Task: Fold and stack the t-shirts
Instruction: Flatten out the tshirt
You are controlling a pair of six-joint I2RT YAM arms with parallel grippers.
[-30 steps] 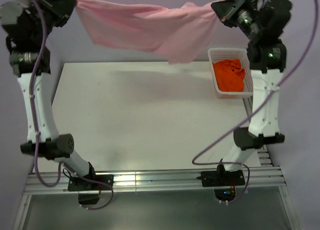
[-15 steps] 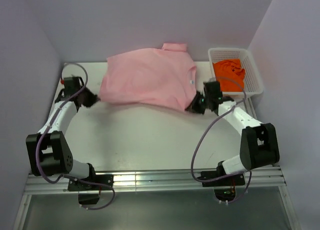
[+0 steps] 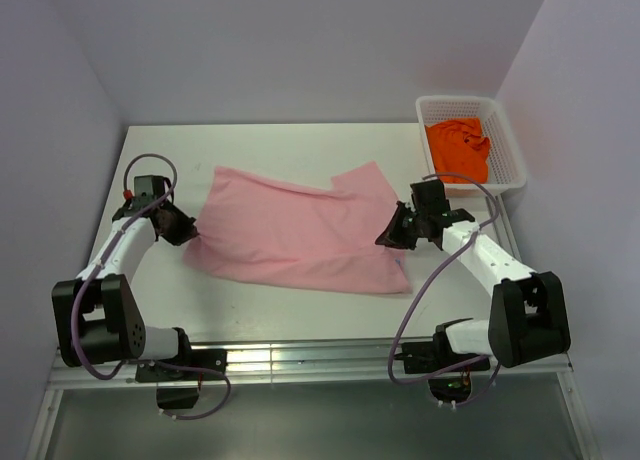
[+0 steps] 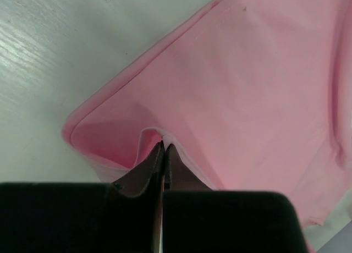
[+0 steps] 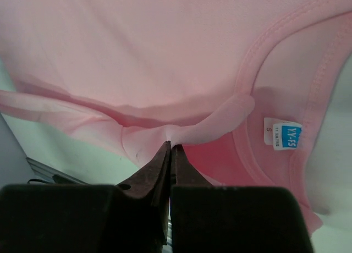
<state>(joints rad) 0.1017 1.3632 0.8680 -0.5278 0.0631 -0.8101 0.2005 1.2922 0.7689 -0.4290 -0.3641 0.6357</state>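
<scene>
White table (image 3: 300, 145) is seen from above, with the pink t-shirt (image 3: 290, 230) laid across its middle, mostly flat and slightly skewed; one flap is turned over along the far edge and the near edge lies close to the front of the table. Left arm (image 3: 110, 255) is stretched low along the left side of the table, right arm (image 3: 490, 260) low along the right side, and the shirt is spanned between them. White mesh basket (image 3: 455, 101) is set at the far right corner, well apart from the pink shirt, and the orange t-shirt (image 3: 458, 148) is bunched inside it, unfolded. Left gripper (image 3: 185, 228) is placed at the shirt's left edge; in the left wrist view its jaws are pressed together at the tips (image 4: 163, 148) with a small raised fold of the pink hem pinched between them, the rest of the cloth (image 4: 247, 88) lying flat on the table. Right gripper (image 3: 392, 235) is placed at the shirt's right edge; in the right wrist view its jaws are likewise closed to a hairline gap (image 5: 169, 148) on a puckered ridge of pink cloth (image 5: 137, 49) just beside the neck band (image 5: 246, 71). A small blue and white size label (image 5: 287, 137) is visible inside the collar.
</scene>
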